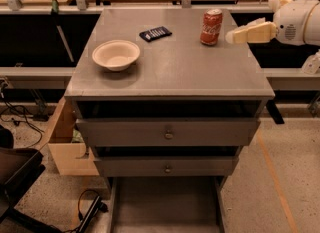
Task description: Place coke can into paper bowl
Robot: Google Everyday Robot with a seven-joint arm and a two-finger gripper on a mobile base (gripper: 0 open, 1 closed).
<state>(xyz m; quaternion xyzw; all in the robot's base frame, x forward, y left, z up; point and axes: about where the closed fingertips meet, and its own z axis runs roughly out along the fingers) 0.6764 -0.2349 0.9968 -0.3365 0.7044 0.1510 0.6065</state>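
The gripper (234, 36) hung just right of the upright can (211, 26), pointing at it; it was open. The bowl (116, 54) sat well left.

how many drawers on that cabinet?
3. Upper drawer sits below the open gap under the top, lower drawer beneath it; both are closed. The gripper hovers close beside the coke can. A third, at the bottom, is pulled open.
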